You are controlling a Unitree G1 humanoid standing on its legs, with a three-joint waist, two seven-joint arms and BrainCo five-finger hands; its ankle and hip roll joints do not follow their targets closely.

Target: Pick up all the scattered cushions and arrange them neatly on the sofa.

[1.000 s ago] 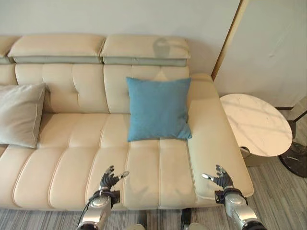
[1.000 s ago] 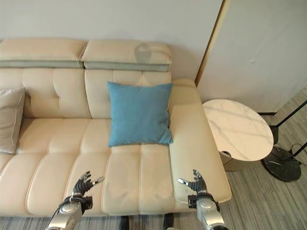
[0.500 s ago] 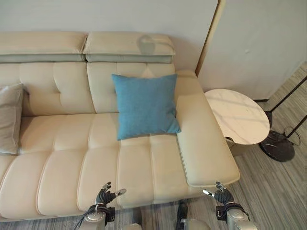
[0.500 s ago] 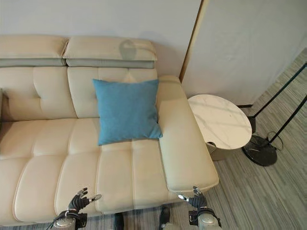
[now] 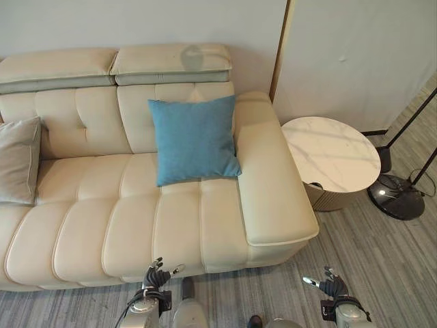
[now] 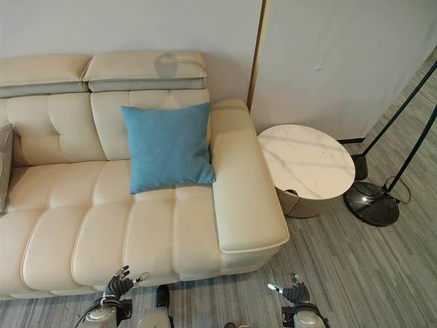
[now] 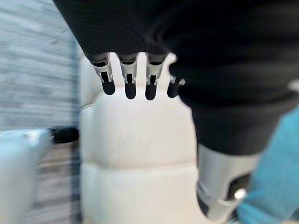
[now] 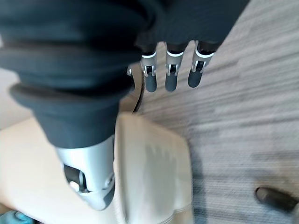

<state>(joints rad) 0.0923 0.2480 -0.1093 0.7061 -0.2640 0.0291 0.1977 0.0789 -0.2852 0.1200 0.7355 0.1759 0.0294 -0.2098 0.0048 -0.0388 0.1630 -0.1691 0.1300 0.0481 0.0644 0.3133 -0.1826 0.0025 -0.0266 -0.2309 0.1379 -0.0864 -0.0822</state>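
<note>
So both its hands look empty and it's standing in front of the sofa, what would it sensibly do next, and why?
Probably turn to look for more cushions. The left hand and right hand are open and hold nothing, well above the floor before the sofa. The blue cushion already leans upright against the backrest, and a grey cushion stands further left. No cushion lies on the floor seen here.

The sofa (image 5: 136,212) looks like smooth cream leather (faintly glossy), the blue cushion (image 5: 193,139) matt woven cloth.
</note>
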